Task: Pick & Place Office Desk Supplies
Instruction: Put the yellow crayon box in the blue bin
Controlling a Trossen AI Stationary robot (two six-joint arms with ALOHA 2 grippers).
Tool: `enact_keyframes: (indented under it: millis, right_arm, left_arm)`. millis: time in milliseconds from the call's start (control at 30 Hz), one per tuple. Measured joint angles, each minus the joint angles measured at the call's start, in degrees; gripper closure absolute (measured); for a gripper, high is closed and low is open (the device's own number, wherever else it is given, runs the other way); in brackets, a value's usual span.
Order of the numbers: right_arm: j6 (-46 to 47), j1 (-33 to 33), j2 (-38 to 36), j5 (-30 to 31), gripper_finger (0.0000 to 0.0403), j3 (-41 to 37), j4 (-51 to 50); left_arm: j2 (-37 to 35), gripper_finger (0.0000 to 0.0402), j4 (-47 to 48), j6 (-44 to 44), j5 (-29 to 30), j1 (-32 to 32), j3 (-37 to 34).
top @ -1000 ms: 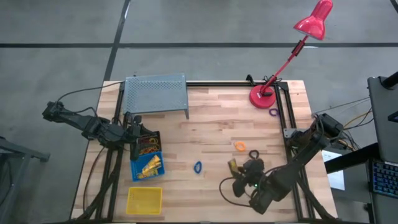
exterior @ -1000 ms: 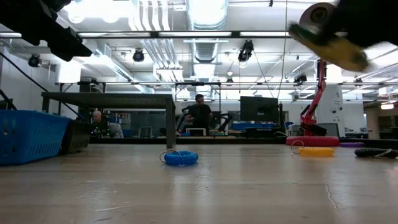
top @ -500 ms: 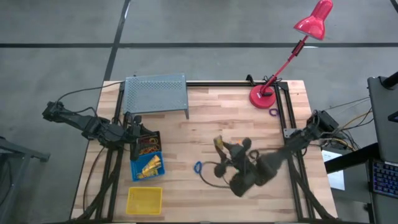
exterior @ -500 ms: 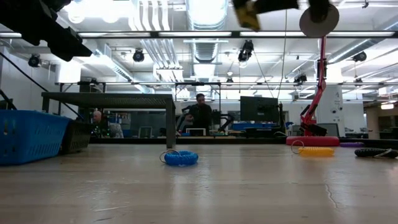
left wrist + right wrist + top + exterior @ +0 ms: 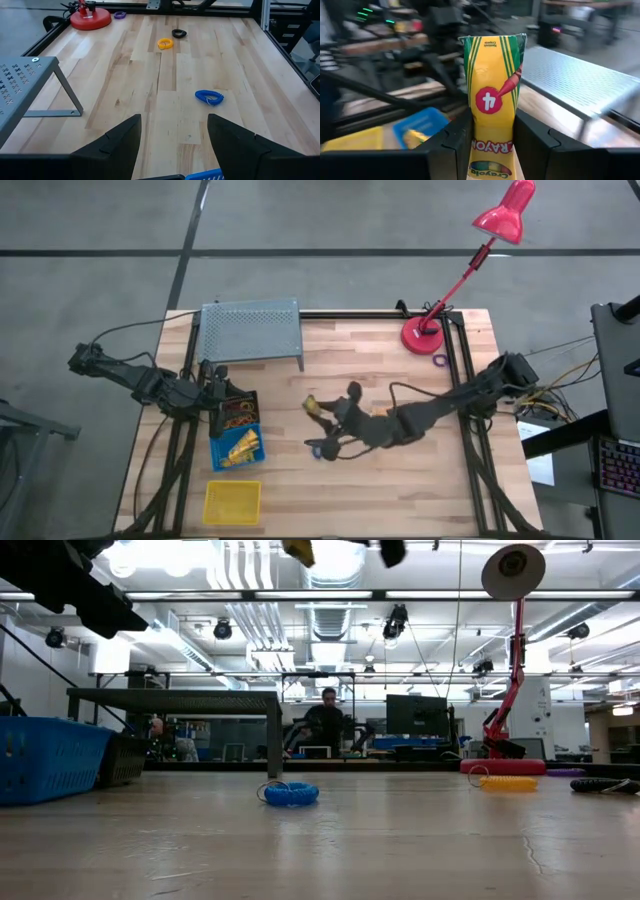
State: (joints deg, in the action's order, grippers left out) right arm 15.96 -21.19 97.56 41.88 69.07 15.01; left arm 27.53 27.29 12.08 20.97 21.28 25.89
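**Desk supplies: positions on table**

Yellow Crayola crayon packet (image 5: 492,100): upright, clamped between the right gripper's (image 5: 322,408) fingers above mid-table. Blue coiled ring (image 5: 209,97): flat, mid-table. Orange ring (image 5: 165,43), black ring (image 5: 179,33): near each other. Purple ring (image 5: 119,15): beside lamp base.

A blue coil ring (image 5: 291,794) lies mid-table, a yellow ring (image 5: 508,783) far right

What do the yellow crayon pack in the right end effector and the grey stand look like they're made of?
Crayon pack: probably thin printed paperboard or wrapper, slightly glossy, with creased top edges. Grey stand: apparently perforated sheet metal, matte grey, with regular holes and thin bent legs.
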Motion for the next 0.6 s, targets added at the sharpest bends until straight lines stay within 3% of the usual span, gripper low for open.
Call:
enact_keyframes:
  millis: [300, 600]
  right_arm:
    - [-3.96, 5.83, 0.97, -19.34, 0.0272, -5.94, 13.54]
    - [-8.34, 7.5, 12.58, -21.54, 0.0277, -6.13, 26.07]
  left_arm:
    - [0.0, 0.0169, 0.0, 0.0, 0.0, 0.0, 0.0]
    - [-0.04, 0.0169, 0.02, 0.0, 0.0, 0.02, 0.02]
